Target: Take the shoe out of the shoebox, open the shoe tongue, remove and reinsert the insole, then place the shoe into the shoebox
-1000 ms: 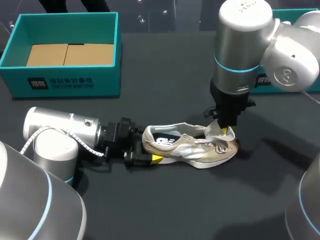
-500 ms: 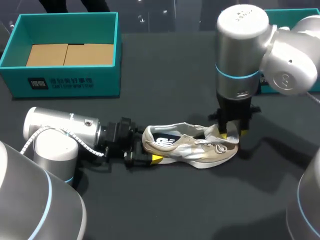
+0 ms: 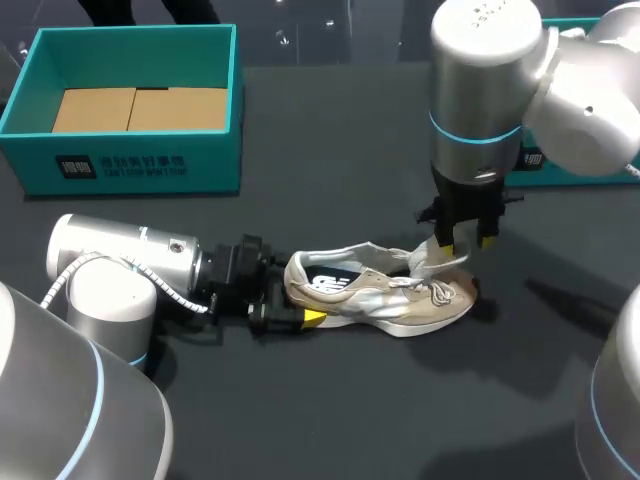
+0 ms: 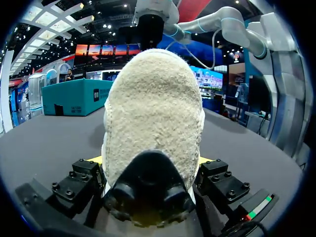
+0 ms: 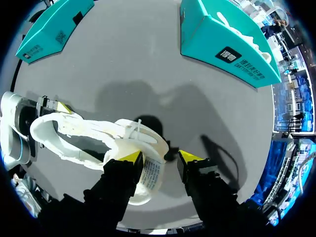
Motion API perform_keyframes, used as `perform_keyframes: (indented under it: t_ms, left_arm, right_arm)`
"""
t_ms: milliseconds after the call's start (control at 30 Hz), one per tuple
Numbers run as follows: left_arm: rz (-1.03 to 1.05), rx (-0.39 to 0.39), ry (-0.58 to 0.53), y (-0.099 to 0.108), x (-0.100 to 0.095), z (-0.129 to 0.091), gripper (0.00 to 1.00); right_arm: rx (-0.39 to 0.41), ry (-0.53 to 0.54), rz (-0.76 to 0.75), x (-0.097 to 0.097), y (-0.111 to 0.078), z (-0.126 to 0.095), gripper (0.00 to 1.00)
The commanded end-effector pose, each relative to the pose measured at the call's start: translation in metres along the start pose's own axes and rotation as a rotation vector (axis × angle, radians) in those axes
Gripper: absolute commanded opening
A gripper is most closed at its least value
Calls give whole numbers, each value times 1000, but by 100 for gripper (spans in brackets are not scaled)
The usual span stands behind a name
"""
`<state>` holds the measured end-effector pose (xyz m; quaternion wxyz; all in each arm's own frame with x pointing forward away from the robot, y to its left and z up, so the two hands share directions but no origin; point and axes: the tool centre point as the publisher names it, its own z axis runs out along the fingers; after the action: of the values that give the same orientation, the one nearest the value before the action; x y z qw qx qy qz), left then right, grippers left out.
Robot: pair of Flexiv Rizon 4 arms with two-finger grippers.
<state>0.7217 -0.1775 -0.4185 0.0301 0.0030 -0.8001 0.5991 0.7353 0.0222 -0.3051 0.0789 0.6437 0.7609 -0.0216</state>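
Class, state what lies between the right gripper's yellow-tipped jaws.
The white tongue of the beige mesh sneaker lies between the jaws of the right gripper, against one of them; the right wrist view shows it.

I count one shoe [image 3: 380, 295] on the tabletop [image 3: 330, 400]. There are two teal boxes: the left shoebox [image 3: 130, 165] and the right shoebox [image 5: 222, 39]. Two tools are mine: left tool [image 3: 298, 300] and right tool [image 3: 465, 243], two yellow tips each.

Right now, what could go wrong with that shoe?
The tongue lies against only one finger of the right gripper, so it could slip free and flop shut. The left gripper pinches only the heel of the shoe, so a hard pull might twist it loose.
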Motion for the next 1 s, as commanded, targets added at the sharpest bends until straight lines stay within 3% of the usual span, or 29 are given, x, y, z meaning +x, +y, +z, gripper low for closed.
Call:
perform_keyframes:
  t_ms: [33, 167, 300, 367, 467, 500, 633, 700, 1000]
  left_arm:
    - [0, 0, -3, 4, 1, 2, 0]
    - [0, 0, -3, 4, 1, 2, 0]
    - [0, 0, -3, 4, 1, 2, 0]
    - [0, 0, -3, 4, 1, 2, 0]
    - [0, 0, -3, 4, 1, 2, 0]
    - [0, 0, -3, 4, 1, 2, 0]
    - [0, 0, -3, 4, 1, 2, 0]
    - [0, 0, -3, 4, 1, 2, 0]
    - [0, 0, -3, 4, 1, 2, 0]
  right_arm:
    - [-38, -17, -93, 6, -1, -52, 45]
    - [-38, -22, -243, 23, 9, -71, 46]
    - [-18, 15, -415, 39, 18, -76, 42]
    - [-11, 29, -478, 47, 20, -79, 34]
    - [-24, 46, -589, 62, 21, -86, 2]
    - [-35, 55, -628, 66, 21, -89, 0]
    - [-92, 108, -777, 84, 14, -104, 0]
    - [-73, 163, -874, 94, 9, -107, 0]
    - [-54, 182, -849, 98, 7, -106, 0]
